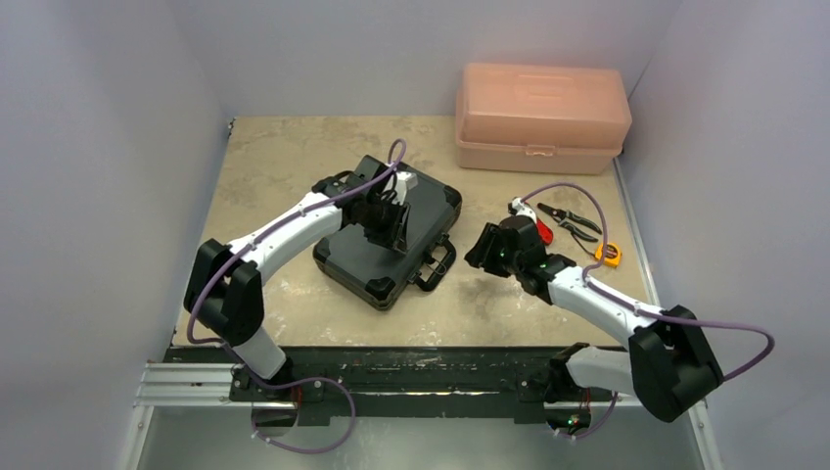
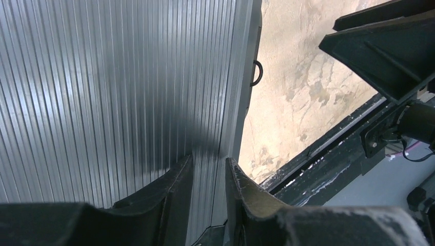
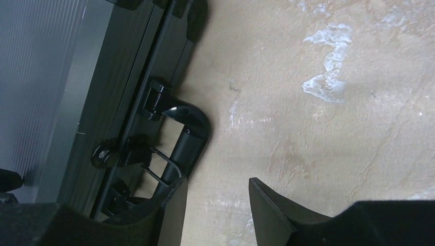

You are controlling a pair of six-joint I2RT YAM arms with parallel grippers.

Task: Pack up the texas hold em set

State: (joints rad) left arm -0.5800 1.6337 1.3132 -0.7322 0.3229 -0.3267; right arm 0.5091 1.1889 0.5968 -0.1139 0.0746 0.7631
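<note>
The black poker case (image 1: 352, 262) lies shut on the table's middle, its handle (image 1: 437, 264) toward the near right. My left gripper (image 1: 391, 220) hovers just over the ribbed lid (image 2: 102, 77) near the case's edge, jaws a narrow gap apart and holding nothing (image 2: 209, 164). My right gripper (image 1: 480, 250) is open and empty just right of the case, low over the bare table (image 3: 218, 184). Its left finger (image 3: 172, 205) sits next to the handle (image 3: 190, 133) and a latch (image 3: 110, 154). No chips or cards show.
A salmon plastic box (image 1: 541, 116) stands shut at the back right. Black pliers (image 1: 573, 223), a red-handled tool (image 1: 541, 232) and an orange tape measure (image 1: 609, 255) lie behind my right arm. The black rail (image 1: 391, 367) runs along the near edge.
</note>
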